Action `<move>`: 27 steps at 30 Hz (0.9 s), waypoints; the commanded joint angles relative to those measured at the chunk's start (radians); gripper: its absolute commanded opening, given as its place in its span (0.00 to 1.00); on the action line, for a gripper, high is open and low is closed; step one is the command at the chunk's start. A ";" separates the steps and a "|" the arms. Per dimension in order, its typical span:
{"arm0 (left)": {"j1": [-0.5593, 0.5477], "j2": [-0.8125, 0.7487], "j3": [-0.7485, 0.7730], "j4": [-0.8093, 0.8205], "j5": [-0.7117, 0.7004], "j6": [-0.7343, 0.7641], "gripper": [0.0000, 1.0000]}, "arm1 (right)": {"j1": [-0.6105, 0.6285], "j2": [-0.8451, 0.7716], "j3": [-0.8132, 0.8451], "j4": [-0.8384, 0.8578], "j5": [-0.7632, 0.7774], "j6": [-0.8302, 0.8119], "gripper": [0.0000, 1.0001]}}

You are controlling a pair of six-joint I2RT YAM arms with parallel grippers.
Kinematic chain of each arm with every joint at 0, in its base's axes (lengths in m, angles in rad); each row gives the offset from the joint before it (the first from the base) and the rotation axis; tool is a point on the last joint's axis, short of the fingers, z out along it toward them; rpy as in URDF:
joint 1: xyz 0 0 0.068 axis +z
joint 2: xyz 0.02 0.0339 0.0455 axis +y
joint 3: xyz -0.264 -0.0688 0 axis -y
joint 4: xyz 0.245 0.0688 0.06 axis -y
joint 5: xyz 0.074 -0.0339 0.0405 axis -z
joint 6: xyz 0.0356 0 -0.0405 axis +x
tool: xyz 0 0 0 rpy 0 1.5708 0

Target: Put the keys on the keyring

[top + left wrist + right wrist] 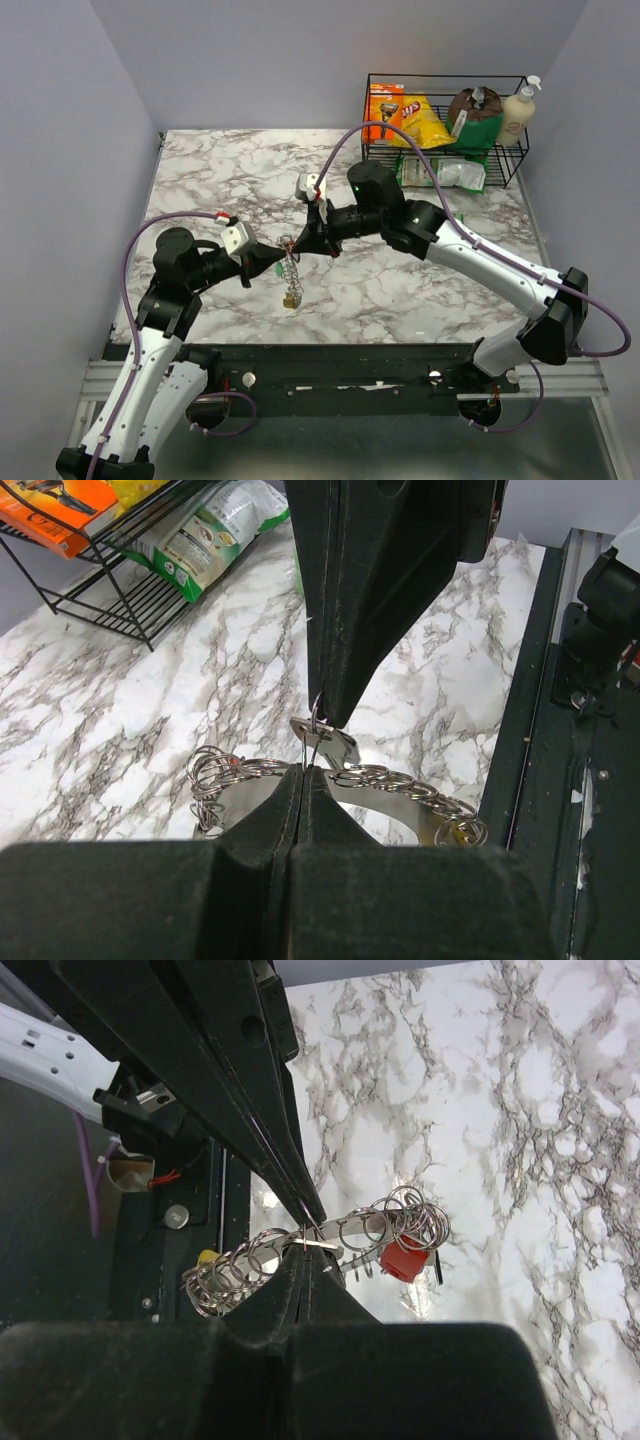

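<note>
The keyring (pixel 290 272) hangs between my two grippers above the marble table, its yellow-gold piece (pixel 292 298) at the bottom. It is a silvery band strung with many small wire rings (pixel 405 780) (pixel 360 1228). My left gripper (pixel 272 268) (pixel 305 770) is shut on a thin wire loop of it. My right gripper (pixel 300 245) (pixel 305 1256) is shut on the same loop from the other side, tip to tip. A flat silvery key blade (pixel 327 742) sits on that loop between the tips. A key with a red head (pixel 403 1260) hangs from the band. A small green piece hangs there too; a blue key does not show.
A black wire basket (pixel 445 150) at the back right of the table holds snack bags (pixel 420 120), an orange box and a soap bottle (pixel 518 110). Its rack (pixel 100 590) shows in the left wrist view. The black base rail (pixel 330 360) runs along the near edge.
</note>
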 commanded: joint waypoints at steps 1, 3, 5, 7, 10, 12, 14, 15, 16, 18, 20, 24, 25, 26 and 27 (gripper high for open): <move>-0.004 -0.003 0.024 0.023 -0.015 0.009 0.00 | 0.013 0.019 0.039 -0.038 0.031 -0.012 0.01; -0.004 -0.005 0.025 0.022 -0.017 0.009 0.00 | 0.016 0.022 0.041 -0.038 0.033 -0.013 0.01; -0.003 -0.005 0.024 0.020 -0.017 0.011 0.00 | 0.017 0.031 0.044 -0.041 0.038 -0.013 0.01; -0.004 -0.003 0.025 0.020 -0.020 0.011 0.00 | 0.016 0.035 0.047 -0.044 0.036 -0.013 0.01; -0.003 -0.002 0.025 0.018 -0.023 0.011 0.00 | 0.017 0.035 0.044 -0.045 0.033 -0.016 0.01; -0.002 -0.003 0.027 0.017 -0.029 0.012 0.00 | 0.019 0.025 0.039 -0.045 0.033 -0.018 0.01; -0.004 -0.003 0.027 0.017 -0.029 0.014 0.00 | 0.019 0.022 0.039 -0.047 0.034 -0.020 0.01; -0.002 -0.003 0.027 0.017 -0.029 0.014 0.00 | 0.019 0.024 0.038 -0.048 0.033 -0.023 0.01; -0.003 -0.003 0.027 0.015 -0.032 0.015 0.00 | 0.019 0.024 0.036 -0.048 0.034 -0.023 0.01; -0.004 -0.002 0.028 0.014 -0.030 0.015 0.00 | 0.019 0.022 0.033 -0.050 0.031 -0.023 0.01; -0.004 -0.002 0.028 0.015 -0.032 0.015 0.00 | 0.020 0.022 0.028 -0.048 0.028 -0.024 0.01; -0.002 -0.002 0.027 0.015 -0.029 0.017 0.00 | 0.020 0.027 0.025 -0.048 0.034 -0.024 0.01; -0.003 -0.002 0.027 0.017 -0.027 0.017 0.00 | 0.020 0.030 0.028 -0.051 0.041 -0.024 0.01; -0.002 -0.005 0.027 0.018 -0.024 0.017 0.00 | 0.020 0.042 0.036 -0.058 0.060 -0.020 0.01; -0.003 -0.005 0.025 0.018 -0.020 0.017 0.00 | 0.020 0.048 0.042 -0.064 0.067 -0.020 0.01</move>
